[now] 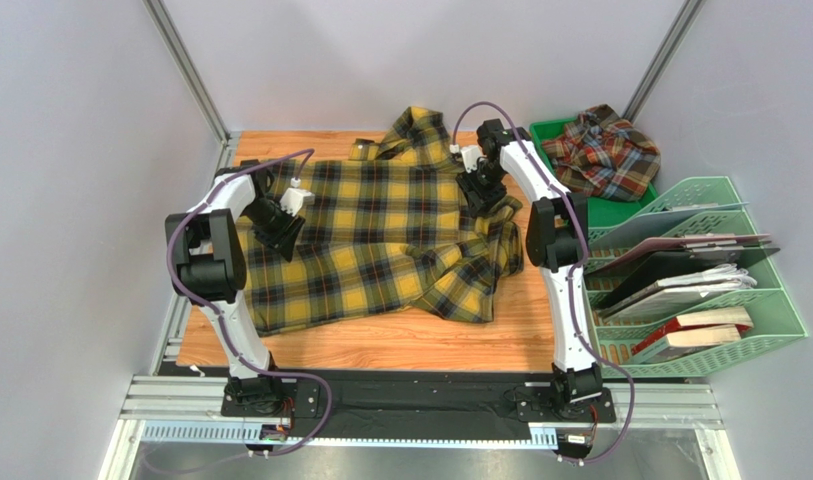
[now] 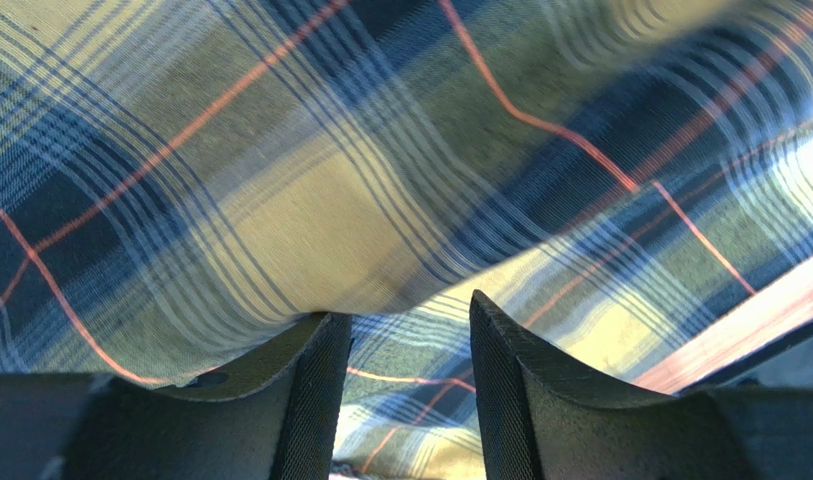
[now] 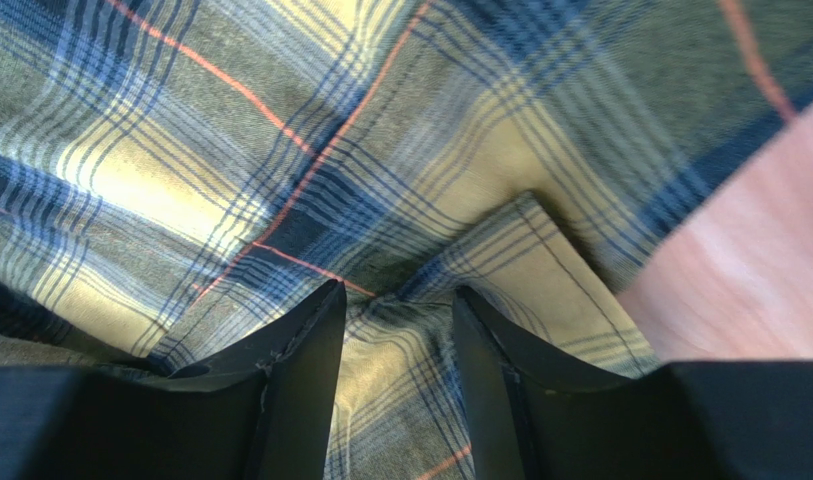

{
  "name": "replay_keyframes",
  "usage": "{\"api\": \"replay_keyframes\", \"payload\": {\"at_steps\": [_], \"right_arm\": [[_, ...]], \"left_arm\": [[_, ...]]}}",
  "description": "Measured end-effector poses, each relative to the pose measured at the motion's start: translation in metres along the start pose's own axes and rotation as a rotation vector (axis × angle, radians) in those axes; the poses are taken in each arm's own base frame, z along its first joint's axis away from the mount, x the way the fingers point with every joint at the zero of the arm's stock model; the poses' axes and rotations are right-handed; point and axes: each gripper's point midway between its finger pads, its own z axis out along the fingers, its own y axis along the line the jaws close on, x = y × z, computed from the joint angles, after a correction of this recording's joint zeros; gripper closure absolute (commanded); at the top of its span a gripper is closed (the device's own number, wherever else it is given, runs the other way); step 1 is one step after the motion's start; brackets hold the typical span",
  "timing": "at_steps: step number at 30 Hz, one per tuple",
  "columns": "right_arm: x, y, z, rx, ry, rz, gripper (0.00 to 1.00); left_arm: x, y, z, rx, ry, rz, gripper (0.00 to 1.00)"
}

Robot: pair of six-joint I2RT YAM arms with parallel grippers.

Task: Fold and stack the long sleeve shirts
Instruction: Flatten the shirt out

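The left fingers stand a narrow way apart, yellow and black plaid cloth filling the gap. They do not pinch it. The right fingers are the same, a fold running in between them. Both sit on the yellow and black shirt, which is spread on the desk. The rust-red shirt lies crumpled in the green tray.

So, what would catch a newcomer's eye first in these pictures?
The yellow and black shirt lies spread across the wooden table, with the left gripper on its left edge and the right gripper on its right side. A rust-red shirt sits crumpled in the green tray at the far right.
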Motion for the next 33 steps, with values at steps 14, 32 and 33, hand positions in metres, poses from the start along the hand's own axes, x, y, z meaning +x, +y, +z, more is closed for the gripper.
{"api": "replay_keyframes", "payload": {"at_steps": [14,32,33], "right_arm": [[0.06,0.014,-0.137,0.033,-0.161,0.16,0.04],[0.115,0.146,-0.155,-0.495,-0.165,0.083,1.0],[0.12,0.162,-0.176,-0.482,-0.224,0.003,1.0]], "left_arm": [[-0.021,-0.014,-0.029,0.004,-0.112,-0.031,0.37],[-0.019,-0.06,-0.094,-0.045,-0.273,0.069,0.37],[-0.017,-0.064,-0.097,-0.046,-0.279,0.081,0.37]]}}
